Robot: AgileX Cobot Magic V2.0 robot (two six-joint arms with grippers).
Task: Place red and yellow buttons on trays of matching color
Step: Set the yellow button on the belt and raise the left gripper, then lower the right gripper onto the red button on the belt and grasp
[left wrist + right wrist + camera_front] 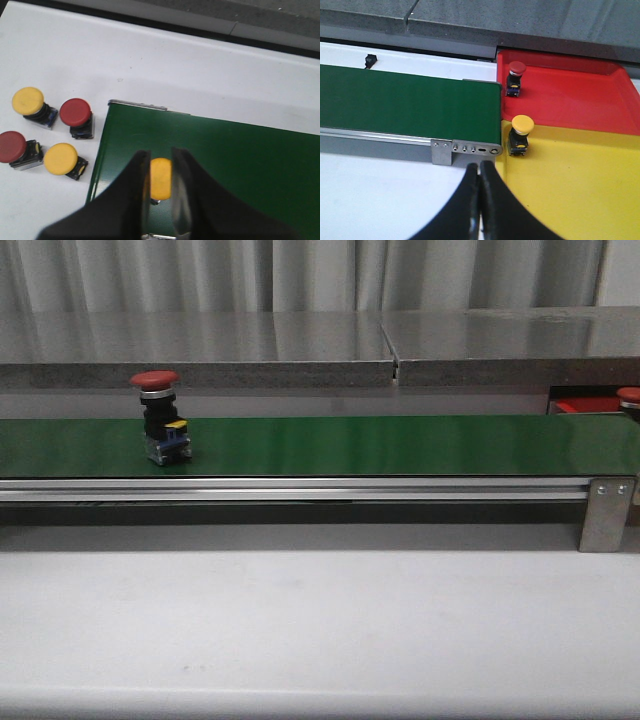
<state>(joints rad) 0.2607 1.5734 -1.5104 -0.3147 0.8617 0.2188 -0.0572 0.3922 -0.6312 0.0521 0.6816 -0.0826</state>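
My left gripper (161, 152) hangs over the near end of the green belt (225, 160), its fingers nearly closed well above a yellow button (161, 179). One red button (160, 425) stands upright on the belt at the left. My right gripper (480, 167) is shut and empty, just in front of the belt's end bracket. Past that end lie the red tray (570, 95) with a red button (515, 77) in it and the yellow tray (580, 190) with a yellow button (520, 132) in it.
Several loose buttons stand on the white table beside the belt's start: two yellow (29, 101) (61, 159) and two red (76, 114) (12, 147). A metal shelf (300, 350) runs behind the belt. A small black part (368, 60) lies behind the belt.
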